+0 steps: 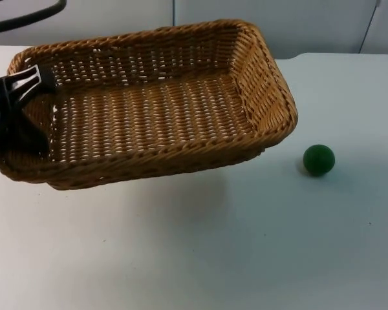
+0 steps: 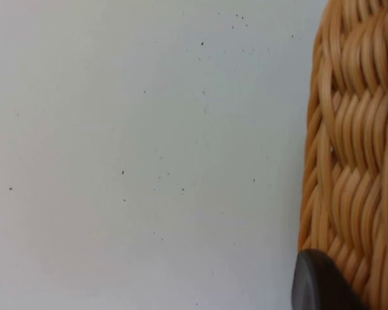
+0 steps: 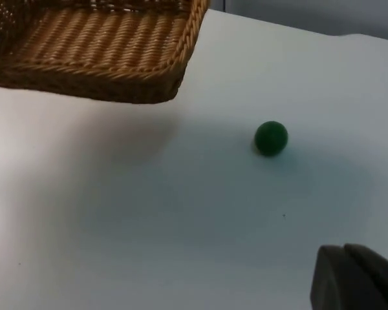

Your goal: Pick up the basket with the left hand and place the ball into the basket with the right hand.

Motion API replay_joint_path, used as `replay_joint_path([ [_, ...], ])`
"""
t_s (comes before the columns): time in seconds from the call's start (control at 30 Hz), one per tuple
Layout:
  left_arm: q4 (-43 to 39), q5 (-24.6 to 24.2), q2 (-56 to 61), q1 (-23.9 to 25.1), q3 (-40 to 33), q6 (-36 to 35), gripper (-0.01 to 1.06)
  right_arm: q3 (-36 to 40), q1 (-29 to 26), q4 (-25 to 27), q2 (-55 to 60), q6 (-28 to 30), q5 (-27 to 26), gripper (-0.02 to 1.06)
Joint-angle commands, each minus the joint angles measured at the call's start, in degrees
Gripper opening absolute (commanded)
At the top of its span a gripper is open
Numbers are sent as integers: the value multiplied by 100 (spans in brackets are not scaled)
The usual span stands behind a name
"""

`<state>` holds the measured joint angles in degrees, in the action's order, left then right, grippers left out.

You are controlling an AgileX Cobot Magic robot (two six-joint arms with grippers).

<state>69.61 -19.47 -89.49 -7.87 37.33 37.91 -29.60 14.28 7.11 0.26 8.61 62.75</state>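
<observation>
A woven wicker basket [image 1: 149, 110] hangs tilted above the white table, casting a shadow beneath it. My left gripper [image 1: 27, 82] is shut on the basket's left rim; in the left wrist view one black fingertip [image 2: 318, 284] presses against the weave [image 2: 355, 148]. A small green ball [image 1: 319, 159] rests on the table just right of the basket's right end, apart from it. In the right wrist view the ball [image 3: 271, 138] lies ahead of my right gripper [image 3: 357, 279], which hovers some way back from it.
The white table [image 1: 200, 245] stretches open in front of the basket and around the ball. A grey partition wall [image 1: 297, 26] closes off the far edge.
</observation>
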Motion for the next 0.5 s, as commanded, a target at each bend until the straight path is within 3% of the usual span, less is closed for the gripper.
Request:
replay_joint_path([
  [0.0,15,-202,81,6,6,-37,0,18,13,-359,-26,-463,-113,0],
  [0.07,15,-381,81,6,6,-37,0,18,13,-946,175,-1160,-124,0],
  [0.27,15,-432,81,6,6,-37,0,-57,13,-1185,1279,-1206,-263,0],
  [0.33,15,-432,81,6,6,-37,0,-140,13,-1217,1930,-1121,-775,0],
  [0.43,15,-445,81,6,6,-37,0,-148,13,-1187,3022,-938,-1950,0],
  [0.47,15,-445,81,6,6,-37,0,-148,13,-1187,3022,-938,-1950,0],
])
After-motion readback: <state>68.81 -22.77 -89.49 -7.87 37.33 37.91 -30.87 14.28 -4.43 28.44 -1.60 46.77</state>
